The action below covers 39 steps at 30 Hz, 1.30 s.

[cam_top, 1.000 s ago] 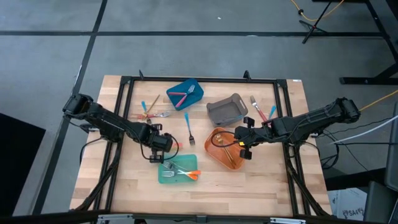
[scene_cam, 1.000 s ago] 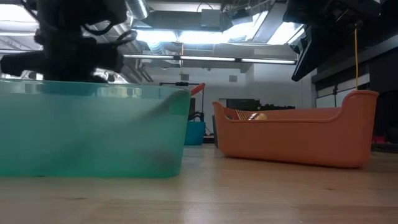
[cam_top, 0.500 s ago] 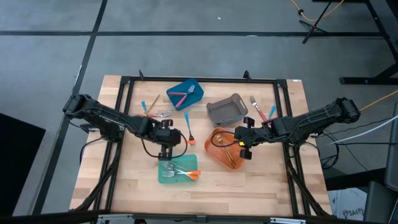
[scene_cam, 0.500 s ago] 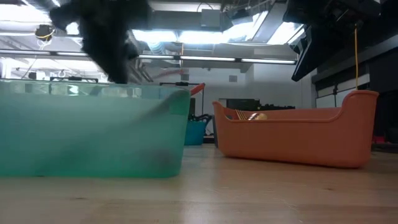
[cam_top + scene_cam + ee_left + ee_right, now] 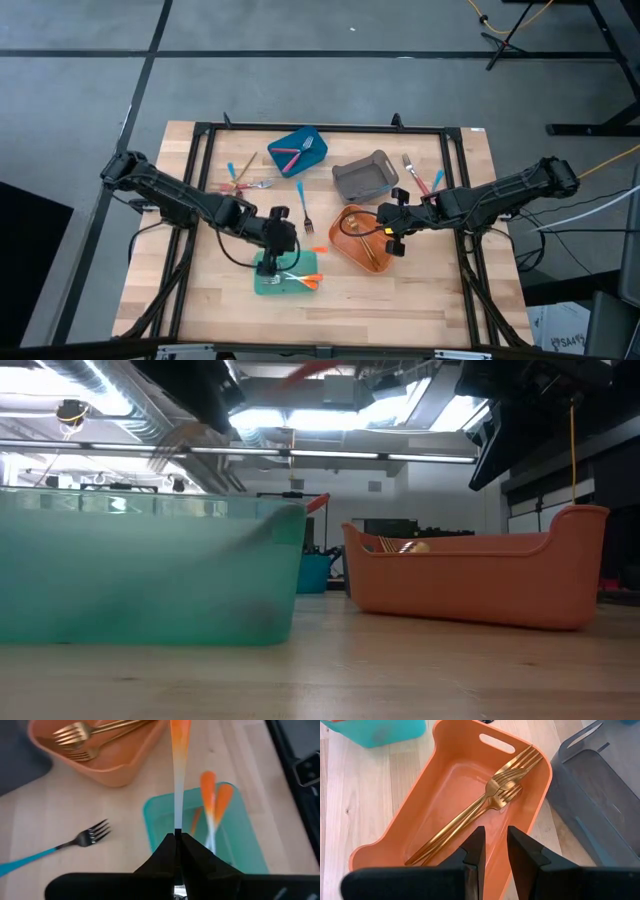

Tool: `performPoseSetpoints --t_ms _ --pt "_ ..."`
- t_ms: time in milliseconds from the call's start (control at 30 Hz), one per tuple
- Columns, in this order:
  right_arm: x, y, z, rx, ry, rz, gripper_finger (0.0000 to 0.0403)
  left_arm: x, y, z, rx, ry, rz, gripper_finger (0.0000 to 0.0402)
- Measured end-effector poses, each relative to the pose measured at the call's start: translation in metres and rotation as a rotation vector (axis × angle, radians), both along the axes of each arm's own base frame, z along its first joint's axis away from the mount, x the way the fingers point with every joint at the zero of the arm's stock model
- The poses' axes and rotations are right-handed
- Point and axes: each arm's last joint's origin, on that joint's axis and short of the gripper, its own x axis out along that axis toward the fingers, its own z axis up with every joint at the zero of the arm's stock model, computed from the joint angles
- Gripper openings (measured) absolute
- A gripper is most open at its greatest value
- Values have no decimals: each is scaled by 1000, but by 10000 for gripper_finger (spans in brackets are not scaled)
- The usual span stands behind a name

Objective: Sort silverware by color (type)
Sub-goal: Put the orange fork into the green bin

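Observation:
My left gripper [image 5: 177, 836] is shut on an orange-handled utensil [image 5: 179, 750] and hangs above the teal bin [image 5: 262, 285], where two more orange-handled pieces [image 5: 212, 795] lie. In the high view it [image 5: 285, 238] is over the bin's far edge. My right gripper [image 5: 495, 851] hovers over the orange bin [image 5: 385, 850], fingers slightly apart, nothing between them; gold forks [image 5: 495, 790] lie in that bin. A blue-handled fork [image 5: 65, 842] lies flat on the table. My left gripper pinches the utensil's pale shaft [image 5: 177, 820] between its two fingers. The utensil lies crosswise to the fingers, orange handle end [image 5: 180, 730] farthest from them. The gripper slants downward. The utensil is lifted clear, above the teal bin.
A blue bin [image 5: 297, 150] with pink-handled pieces and a grey bin [image 5: 365, 175] stand at the far side. Loose utensils lie at the far left [image 5: 245, 180] and far right [image 5: 420, 180]. A black frame [image 5: 205, 130] rings the table.
My left gripper has risen and gone toward the table's right edge, staying shut on the orange-handled utensil and carrying it clear of the table to above the teal bin. In the low view it has climbed close to the picture's top.

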Motion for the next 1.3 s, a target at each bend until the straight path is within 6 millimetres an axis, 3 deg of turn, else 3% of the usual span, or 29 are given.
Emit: performPoseSetpoints --t_ms 300,600,900,1300 --pt "0 0 0 0 -1 -1 69 -9 -29 -5 6 15 -101 5" --pt "0 0 0 -8 -8 -6 69 0 -50 -41 59 131 -148 9" --pt "0 0 0 -8 -8 -6 69 8 -58 -75 90 243 -166 12" --pt "0 0 0 -8 -8 -6 69 7 -57 -93 131 335 -164 13"
